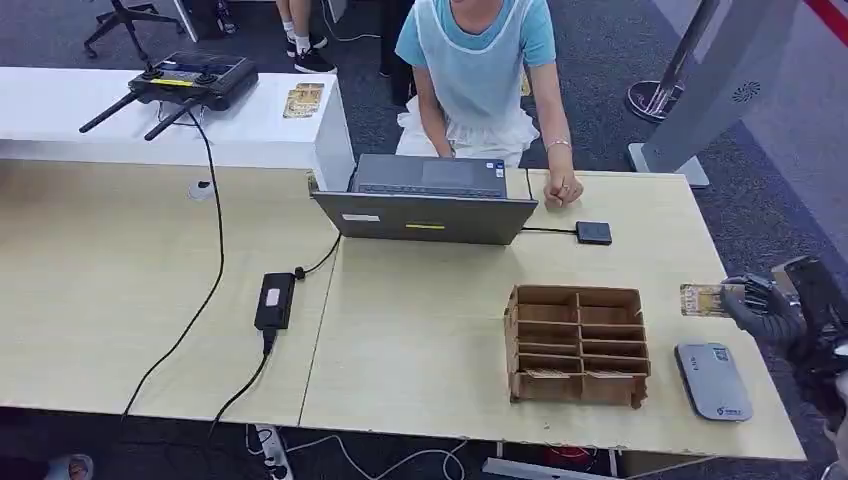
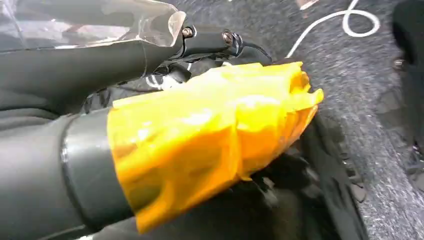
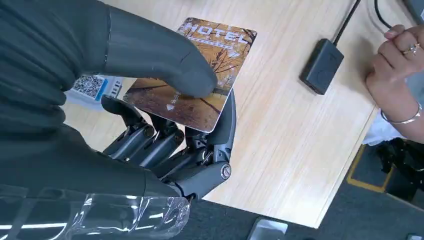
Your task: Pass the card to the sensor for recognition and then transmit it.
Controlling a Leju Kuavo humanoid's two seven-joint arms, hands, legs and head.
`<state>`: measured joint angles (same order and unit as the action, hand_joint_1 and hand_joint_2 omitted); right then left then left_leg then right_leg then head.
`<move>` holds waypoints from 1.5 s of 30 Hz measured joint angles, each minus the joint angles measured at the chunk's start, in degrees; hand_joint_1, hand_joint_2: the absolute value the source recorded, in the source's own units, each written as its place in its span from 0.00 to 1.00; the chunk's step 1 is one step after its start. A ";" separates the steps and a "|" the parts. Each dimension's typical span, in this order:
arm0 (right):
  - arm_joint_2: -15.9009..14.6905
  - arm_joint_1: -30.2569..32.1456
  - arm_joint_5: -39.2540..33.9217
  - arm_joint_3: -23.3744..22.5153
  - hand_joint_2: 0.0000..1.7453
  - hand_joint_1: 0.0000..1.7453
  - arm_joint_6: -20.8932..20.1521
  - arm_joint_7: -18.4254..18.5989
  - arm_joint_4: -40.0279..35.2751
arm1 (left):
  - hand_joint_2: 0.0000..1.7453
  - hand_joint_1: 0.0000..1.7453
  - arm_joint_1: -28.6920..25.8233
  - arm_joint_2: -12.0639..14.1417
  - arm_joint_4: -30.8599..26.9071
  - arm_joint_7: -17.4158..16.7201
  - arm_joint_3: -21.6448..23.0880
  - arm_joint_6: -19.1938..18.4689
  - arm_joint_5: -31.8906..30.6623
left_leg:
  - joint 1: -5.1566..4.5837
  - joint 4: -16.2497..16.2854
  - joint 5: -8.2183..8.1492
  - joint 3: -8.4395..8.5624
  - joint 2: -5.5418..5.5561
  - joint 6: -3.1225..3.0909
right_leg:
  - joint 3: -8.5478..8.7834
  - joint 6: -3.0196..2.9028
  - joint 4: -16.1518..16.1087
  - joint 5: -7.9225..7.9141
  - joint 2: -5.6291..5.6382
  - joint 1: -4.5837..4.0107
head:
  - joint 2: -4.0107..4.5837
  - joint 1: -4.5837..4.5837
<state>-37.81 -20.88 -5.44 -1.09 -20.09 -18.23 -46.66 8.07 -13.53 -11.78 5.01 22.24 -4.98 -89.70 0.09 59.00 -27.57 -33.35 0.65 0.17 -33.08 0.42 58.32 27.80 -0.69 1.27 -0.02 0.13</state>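
The right hand (image 1: 770,308) holds the card (image 1: 703,299) pinched btw thumb and fingers (image 3: 165,145), at approx. 3 o'clock of the table (image 1: 420,330), just past its right edge and above it. In the right wrist view the card (image 3: 192,75) shows the word "HOTEL" and an autumn picture. The grey sensor (image 1: 713,380) lies flat on the table at 5 o'clock of the card, near the right hand, w/ the wooden box (image 1: 577,345) just beside it at 9 o'clock. The left hand (image 2: 210,145) is wrapped in yellow tape; it is released. A person's hand (image 1: 563,190) rests on the table edge at 12 o'clock, next to the laptop (image 1: 425,200).
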 joint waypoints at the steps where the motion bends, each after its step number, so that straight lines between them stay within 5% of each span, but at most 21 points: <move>1: 0.15 -0.16 0.04 0.00 1.00 1.00 0.07 -0.15 0.13 | 0.00 0.00 0.03 0.00 0.00 0.41 1.05 -0.07 0.00 | 0.00 0.00 0.00 0.00 0.00 0.00 | 0.00 0.00 0.00 0.00 -0.01 0.00 | 0.02 0.00; 23: 2.12 -0.59 0.70 -0.46 1.00 1.00 3.08 -1.51 0.85 | 0.00 0.00 2.12 0.79 0.00 5.07 14.00 -0.90 0.92 | 0.01 0.00 0.00 -0.06 0.14 0.00 | -0.01 0.00 0.00 0.00 -0.14 -0.01 | 0.02 0.00; 45: 2.36 4.30 1.03 -5.79 1.00 1.00 2.78 -1.57 -1.55 | 0.00 0.00 2.26 1.07 -0.02 5.70 14.43 -4.46 4.24 | 0.00 0.00 0.04 -0.12 0.30 -0.06 | -0.01 0.01 -0.01 0.01 -0.32 0.00 | 0.02 0.00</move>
<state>-35.45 -16.57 -4.42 -6.89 -17.31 -19.80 -48.22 10.32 -12.46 -11.80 10.71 36.68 -9.44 -85.46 0.10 59.00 -27.53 -33.47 0.95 0.10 -33.09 0.43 58.31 27.81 -1.01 1.27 0.00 0.13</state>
